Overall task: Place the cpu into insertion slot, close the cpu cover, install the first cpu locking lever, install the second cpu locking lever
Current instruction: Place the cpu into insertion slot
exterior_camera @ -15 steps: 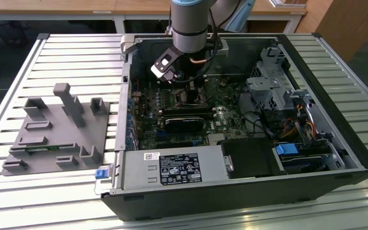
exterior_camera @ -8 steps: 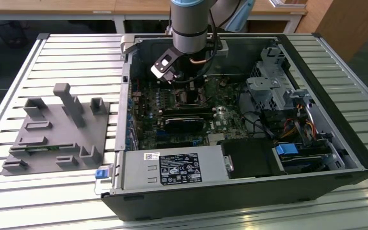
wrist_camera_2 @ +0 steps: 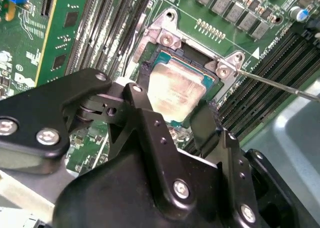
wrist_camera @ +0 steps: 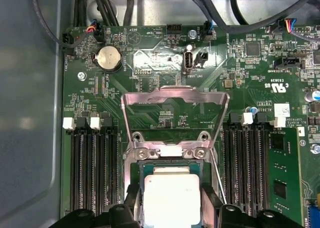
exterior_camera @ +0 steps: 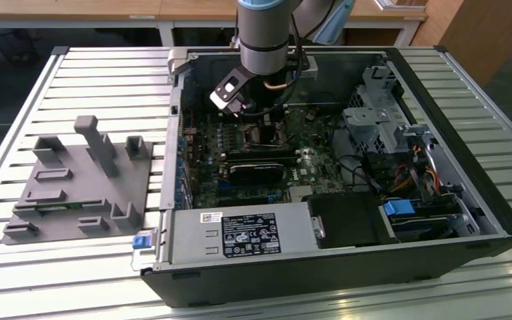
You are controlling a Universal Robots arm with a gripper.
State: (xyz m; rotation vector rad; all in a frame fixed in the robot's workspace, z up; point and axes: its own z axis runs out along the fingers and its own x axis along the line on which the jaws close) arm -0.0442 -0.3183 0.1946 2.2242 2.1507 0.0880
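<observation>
Gripper: straddles cpu; you cannot tell whether it clamps.
Insertion slot: holds the cpu.
Cpu cover: raised open.

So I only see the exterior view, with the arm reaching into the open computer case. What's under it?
Observer: In the first wrist view the gripper is right at the cpu, which lies inside the insertion slot.
Visitor: Is there a lid over it?
Observer: No. The cpu cover stands tilted up, open, with green board showing through its window.
Visitor: Anything holding it down?
Observer: Not that I see. In the second wrist view a thin locking lever sticks out free past the slot's corner.
</observation>
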